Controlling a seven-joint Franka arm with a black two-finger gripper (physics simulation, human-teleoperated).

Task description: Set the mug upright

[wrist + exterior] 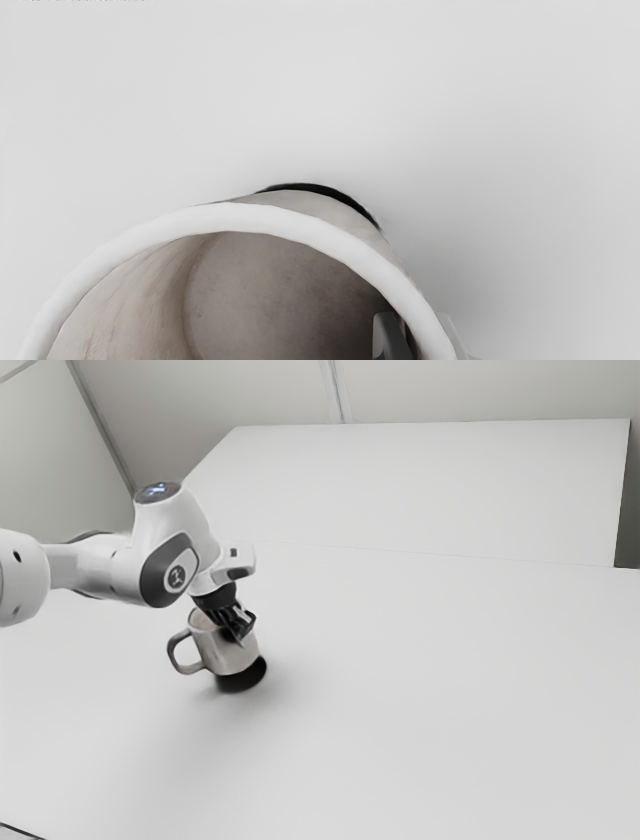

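Hand: my gripper (240, 628) is closed on the mug (226, 653) by its wall. One finger (389, 341) is down inside the mouth, the other finger (451, 327) outside, the wall pinched between them near the rim (240, 217).

Just below the hand: the mug hangs mouth-up but leaning, the mouth tipped back toward my arm, the base slanting down and away. The handle (178, 656) stands out on the side across from my fingers, toward the arm's base, free of the grip.

Under the base: a dark patch (242, 676), perhaps shadow, perhaps the foot itself. Cannot tell whether the base touches the table (420, 710) beneath.

Handling (judged): rigid, moderately light, probably ceramic; smooth, so somewhat slippery, and liable to chip if knocked down. Held off-centre at one wall, it could pivot between the pads when the foot meets the table.

Hold: the wall pinch clears the handle and serves for levelling; a deeper bite would resist swing better. Moderate squeeze. Take out the lean, bring the foot down flat and slowly, and open only once it bears evenly.
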